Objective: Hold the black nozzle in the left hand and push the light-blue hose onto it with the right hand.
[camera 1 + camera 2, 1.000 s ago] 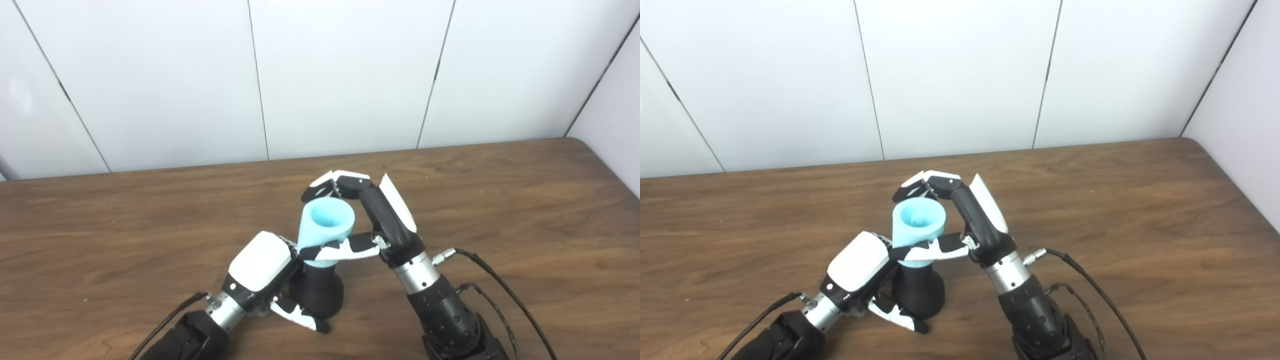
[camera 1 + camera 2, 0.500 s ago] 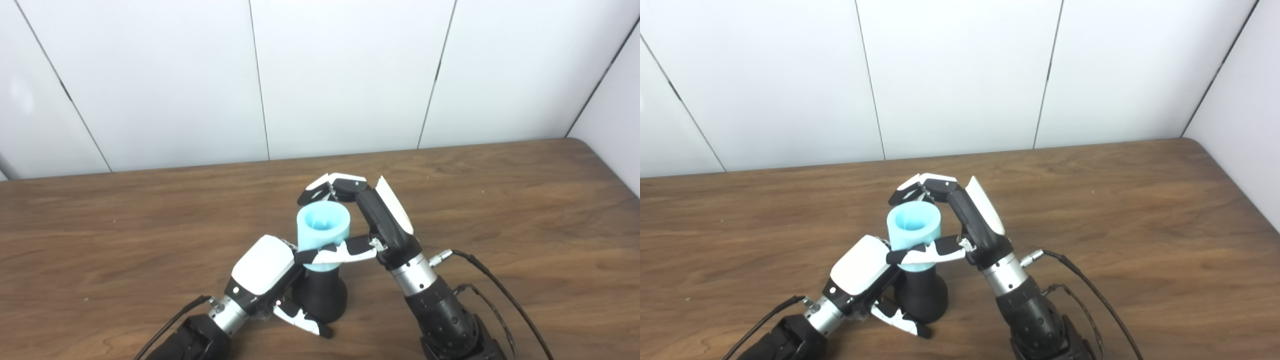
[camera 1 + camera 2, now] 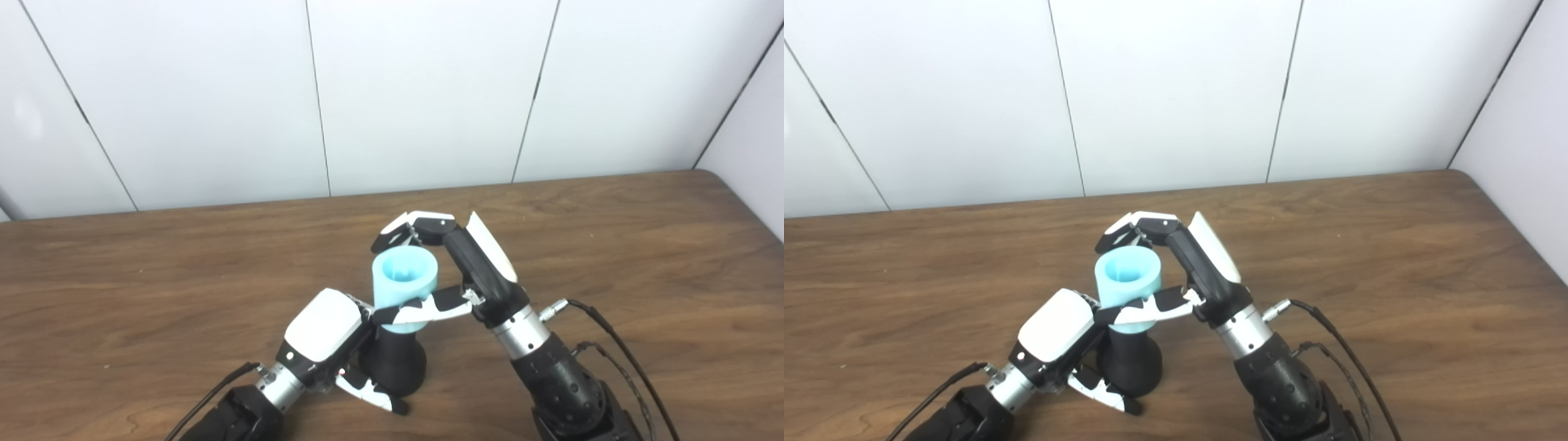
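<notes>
While left hand point(image 3: 324, 334) grips nozzle point(image 3: 398, 367), right hand point(image 3: 456, 275) clasps hose point(image 3: 404, 285) seated on it. Hose mouth faces up, contents unclear. Table point(image 3: 643, 245) bare around.

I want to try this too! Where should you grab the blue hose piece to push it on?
Grab the blue hose around its round side wall, coming from the right, as the right robot hand does. Its top is an open hole, its bottom meets the black nozzle, and the left robot hand is at the left.
</notes>
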Robot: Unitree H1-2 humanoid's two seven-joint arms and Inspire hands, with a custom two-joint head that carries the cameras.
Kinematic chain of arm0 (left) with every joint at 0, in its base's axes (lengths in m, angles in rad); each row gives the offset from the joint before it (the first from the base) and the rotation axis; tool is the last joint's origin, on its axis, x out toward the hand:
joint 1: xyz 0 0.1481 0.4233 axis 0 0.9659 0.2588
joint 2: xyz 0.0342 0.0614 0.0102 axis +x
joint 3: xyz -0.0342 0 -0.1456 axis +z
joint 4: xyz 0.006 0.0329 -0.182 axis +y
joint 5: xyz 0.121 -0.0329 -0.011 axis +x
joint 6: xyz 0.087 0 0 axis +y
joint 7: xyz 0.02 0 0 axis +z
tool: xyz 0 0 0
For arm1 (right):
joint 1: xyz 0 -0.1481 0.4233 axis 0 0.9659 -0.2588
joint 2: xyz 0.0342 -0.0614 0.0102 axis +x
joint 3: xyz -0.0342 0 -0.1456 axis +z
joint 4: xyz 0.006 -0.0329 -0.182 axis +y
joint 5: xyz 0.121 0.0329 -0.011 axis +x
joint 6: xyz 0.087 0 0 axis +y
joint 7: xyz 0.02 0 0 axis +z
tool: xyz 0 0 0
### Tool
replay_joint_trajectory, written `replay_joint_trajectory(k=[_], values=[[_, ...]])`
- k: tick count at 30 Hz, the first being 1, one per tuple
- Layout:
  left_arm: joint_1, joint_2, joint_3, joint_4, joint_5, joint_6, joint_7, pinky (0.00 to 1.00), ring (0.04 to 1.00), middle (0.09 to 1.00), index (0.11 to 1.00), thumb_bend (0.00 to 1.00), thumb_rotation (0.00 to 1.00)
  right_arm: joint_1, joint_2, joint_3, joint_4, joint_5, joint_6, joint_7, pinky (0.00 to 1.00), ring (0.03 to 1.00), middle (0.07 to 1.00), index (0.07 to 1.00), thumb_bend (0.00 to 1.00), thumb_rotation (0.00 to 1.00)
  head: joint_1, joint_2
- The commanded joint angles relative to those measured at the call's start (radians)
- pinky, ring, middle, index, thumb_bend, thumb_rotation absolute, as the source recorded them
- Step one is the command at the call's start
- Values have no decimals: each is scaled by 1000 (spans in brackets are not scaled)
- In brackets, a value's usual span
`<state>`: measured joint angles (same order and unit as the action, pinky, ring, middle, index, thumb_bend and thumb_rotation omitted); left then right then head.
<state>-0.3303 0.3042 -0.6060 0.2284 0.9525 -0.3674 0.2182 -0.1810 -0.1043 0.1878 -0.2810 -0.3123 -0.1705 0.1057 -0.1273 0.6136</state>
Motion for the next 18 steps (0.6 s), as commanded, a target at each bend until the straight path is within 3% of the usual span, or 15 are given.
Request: replay_joint_trajectory(k=[1, 12, 18], values=[[119, -6, -65, 99, 29, -8, -26, 93, 149, 228, 482, 518, 40, -22, -8, -9, -39, -1, -20, 1, 203, 261, 453, 528, 521, 0, -1, 1], [117, -2, -64, 108, 14, -17, -32, 92, 146, 223, 482, 518, 39, -18, -7, -31, -58, 15, 3, -3, 263, 324, 455, 527, 520, 0, -6, -2], [120, -2, -64, 94, 13, -11, -40, 93, 148, 226, 482, 518, 39, -9, -6, -31, -33, -13, -35, -23, 199, 260, 453, 528, 521, 0, 1, 5]])
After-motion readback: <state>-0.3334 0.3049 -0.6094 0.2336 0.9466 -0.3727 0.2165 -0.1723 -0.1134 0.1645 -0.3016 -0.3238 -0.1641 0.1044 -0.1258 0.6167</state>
